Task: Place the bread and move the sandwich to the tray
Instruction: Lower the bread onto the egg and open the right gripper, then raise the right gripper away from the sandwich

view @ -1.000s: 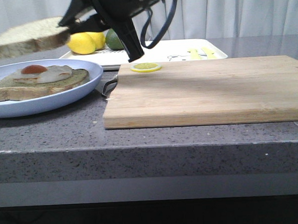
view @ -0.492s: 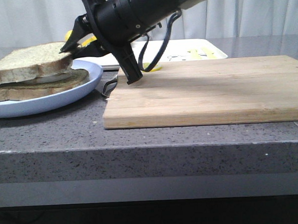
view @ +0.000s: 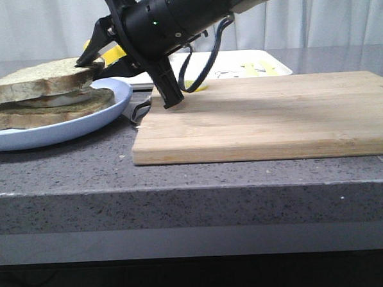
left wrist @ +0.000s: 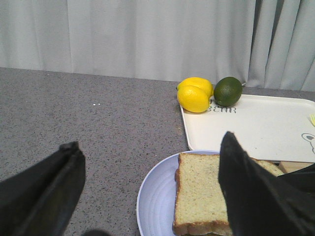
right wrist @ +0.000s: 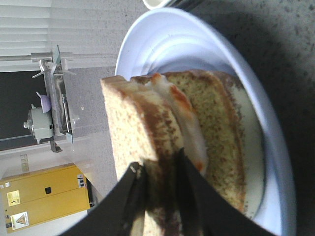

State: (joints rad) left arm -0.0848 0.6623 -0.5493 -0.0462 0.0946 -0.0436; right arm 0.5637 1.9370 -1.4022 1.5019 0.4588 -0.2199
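In the front view the bread (view: 37,77) lies on top of the egg slice (view: 45,111), and together they form the sandwich on the round pale-blue plate (view: 81,121) at the left. My right gripper (view: 88,62) reaches in from the right and is opening at the bread's right edge. Seen from the right wrist, the bread (right wrist: 133,123) lies at the gripper (right wrist: 157,164), with the egg (right wrist: 178,110) and lower slice (right wrist: 216,128) beside it. My left gripper (left wrist: 150,142) hovers open beside the plate (left wrist: 157,196), holding nothing. The white tray (view: 239,64) lies behind.
A wooden cutting board (view: 273,113) fills the middle and right of the counter, with a lemon slice (view: 200,87) at its far edge. Two lemons (left wrist: 195,96) and a lime (left wrist: 228,91) sit at the tray's corner (left wrist: 256,125). The counter's front edge is close.
Earlier the bread hung in the air above the plate. My right gripper has since lowered it onto the egg slice, where it now lies a little flatter.
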